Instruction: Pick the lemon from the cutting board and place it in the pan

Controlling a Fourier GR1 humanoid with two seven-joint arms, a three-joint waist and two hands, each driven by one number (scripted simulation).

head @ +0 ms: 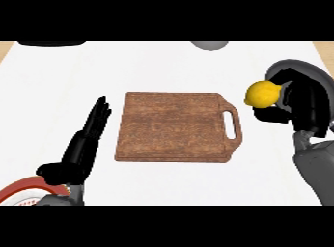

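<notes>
Cutting board [175, 126] sits mid-surface [162, 65], pan [327, 89] off to its right, lemon [262, 93] between them in the right hand [298, 103], left hand [88, 137] left of the board.

I see a white surface [162, 67] carrying a wooden cutting board [173, 126] near its middle and a grey pan [325, 84] by its right edge.

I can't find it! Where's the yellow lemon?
In the head view, the lemon is at the right, held in the right hand beside the pan, off the cutting board.
</notes>
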